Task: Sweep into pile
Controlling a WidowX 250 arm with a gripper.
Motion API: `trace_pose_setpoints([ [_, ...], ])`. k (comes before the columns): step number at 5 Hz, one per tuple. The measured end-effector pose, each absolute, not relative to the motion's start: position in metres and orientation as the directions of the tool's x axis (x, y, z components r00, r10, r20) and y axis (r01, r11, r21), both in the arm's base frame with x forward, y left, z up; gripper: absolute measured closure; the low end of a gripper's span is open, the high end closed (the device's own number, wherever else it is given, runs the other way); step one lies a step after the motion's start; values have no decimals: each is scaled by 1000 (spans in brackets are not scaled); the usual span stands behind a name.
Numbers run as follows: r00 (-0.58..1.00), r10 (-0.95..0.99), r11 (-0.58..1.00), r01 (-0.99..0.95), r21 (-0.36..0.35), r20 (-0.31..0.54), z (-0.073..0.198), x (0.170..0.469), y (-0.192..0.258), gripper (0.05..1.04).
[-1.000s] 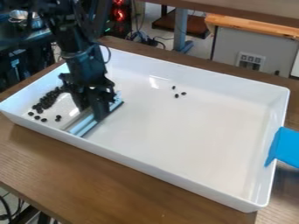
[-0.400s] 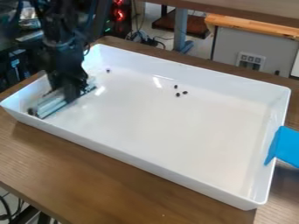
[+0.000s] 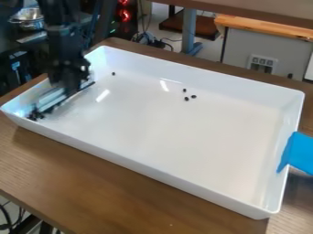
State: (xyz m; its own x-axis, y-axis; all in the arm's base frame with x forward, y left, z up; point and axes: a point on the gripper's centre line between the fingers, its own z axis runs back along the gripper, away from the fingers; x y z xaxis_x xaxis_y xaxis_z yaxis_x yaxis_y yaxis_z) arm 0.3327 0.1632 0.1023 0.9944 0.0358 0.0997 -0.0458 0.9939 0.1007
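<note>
At the left end of the white tray (image 3: 183, 182), my gripper (image 3: 72, 87) hangs low, shut on a sweeper (image 3: 54, 97) with a long pale blade. The blade lies slantwise, close beside the tray's left wall. Dark beans (image 3: 35, 114) cluster at the blade's near end, and some dark bits run along its lower edge. Any beans behind the blade are hidden. One loose bean (image 3: 113, 73) sits near the far wall; three more beans (image 3: 186, 98) lie together on the floor farther right.
A blue piece (image 3: 299, 153) overlaps the tray's right wall. The tray's raised walls surround the work area on a brown wooden table (image 3: 92, 183). A metal bowl (image 3: 27, 19) stands behind at the upper left.
The gripper and sweeper have moved left to the tray's left wall. The beans that lay spread there are now mostly covered, with some showing at the blade's near end. One bean shows near the far wall.
</note>
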Motion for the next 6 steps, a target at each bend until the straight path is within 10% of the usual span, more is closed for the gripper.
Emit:
trace_pose_setpoints([
  [2,985,-24,987,50,-153,172,141,364,72,713],
  [6,980,68,991,-45,-128,187,110,424,-42,713],
])
